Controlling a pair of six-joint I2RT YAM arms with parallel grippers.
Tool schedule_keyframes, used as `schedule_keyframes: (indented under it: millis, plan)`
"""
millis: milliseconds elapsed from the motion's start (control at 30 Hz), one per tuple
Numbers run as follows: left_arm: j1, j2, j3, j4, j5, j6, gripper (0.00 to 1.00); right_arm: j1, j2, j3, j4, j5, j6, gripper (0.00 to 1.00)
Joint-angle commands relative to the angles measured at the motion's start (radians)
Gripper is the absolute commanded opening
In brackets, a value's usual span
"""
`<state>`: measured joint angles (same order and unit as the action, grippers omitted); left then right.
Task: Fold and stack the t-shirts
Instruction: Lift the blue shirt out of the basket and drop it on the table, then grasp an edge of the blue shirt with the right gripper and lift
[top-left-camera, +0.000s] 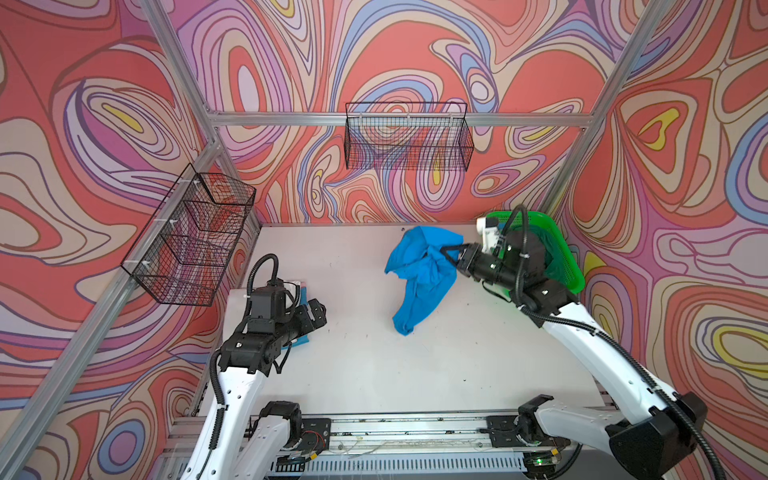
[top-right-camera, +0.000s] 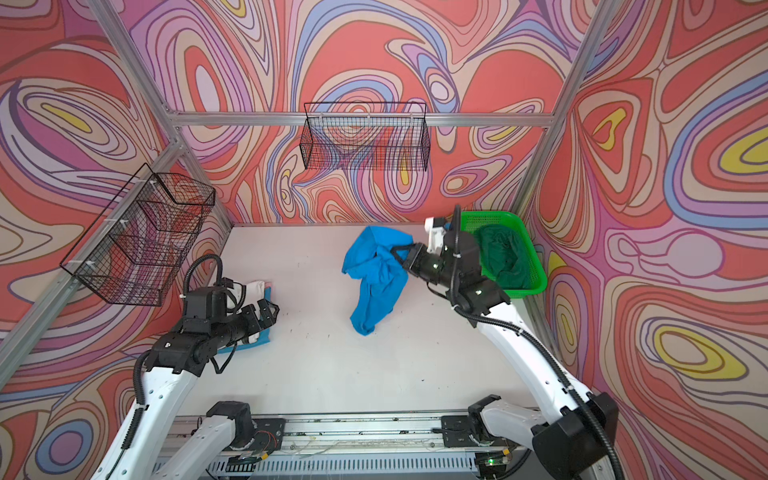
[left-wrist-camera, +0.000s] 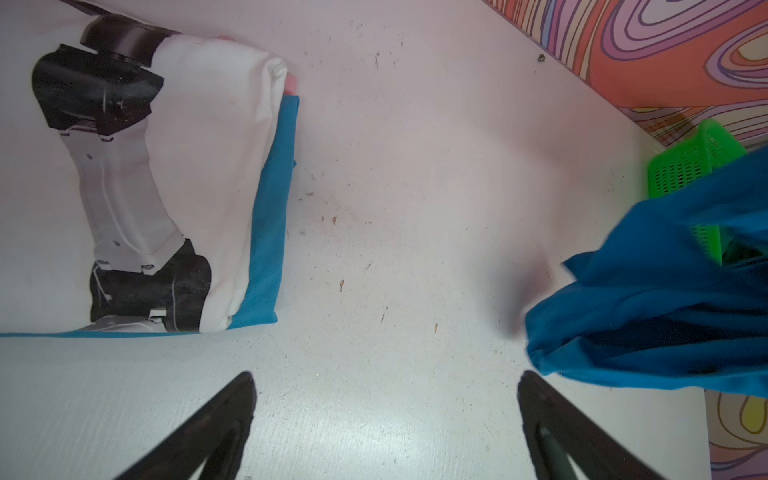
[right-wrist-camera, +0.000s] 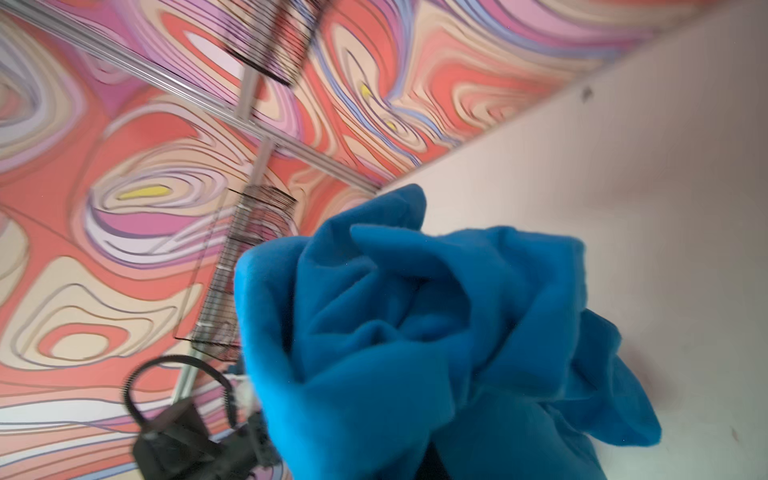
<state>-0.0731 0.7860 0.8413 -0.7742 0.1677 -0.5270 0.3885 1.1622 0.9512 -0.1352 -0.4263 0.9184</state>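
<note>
A bright blue t-shirt (top-left-camera: 419, 278) (top-right-camera: 374, 286) hangs crumpled at the back right of the white table, with my right gripper (top-left-camera: 448, 252) (top-right-camera: 398, 252) shut on its upper folds. In the right wrist view the blue cloth (right-wrist-camera: 415, 332) covers the jaws. A dark green t-shirt (top-right-camera: 498, 253) lies in the green basket (top-right-camera: 490, 216). At the left, a folded white printed t-shirt (left-wrist-camera: 208, 166) lies on a folded lighter blue one (left-wrist-camera: 270, 216). My left gripper (left-wrist-camera: 386, 378) (top-left-camera: 316, 311) hovers open beside that stack, holding nothing.
Two black wire baskets hang on the walls, one at the back (top-left-camera: 409, 137) and one at the left (top-left-camera: 195, 241). The green basket (top-left-camera: 536, 216) sits in the back right corner. An aluminium rail (top-left-camera: 415, 428) runs along the table's front edge.
</note>
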Motion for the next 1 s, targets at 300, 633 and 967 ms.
schedule_keyframes:
  millis: [300,633,967]
  plan:
    - [-0.006,0.028,-0.010,-0.016,0.016,0.008,1.00,-0.003,-0.370,-0.206,-0.341,0.477,-0.139,0.78]
    - [-0.005,0.006,0.005,-0.040,-0.054,0.005,1.00,0.139,-0.139,0.009,-0.435,0.430,-0.394,0.82]
    - [-0.005,-0.119,0.013,-0.081,-0.254,-0.031,1.00,0.518,0.405,0.316,-0.493,0.662,-0.583,0.79]
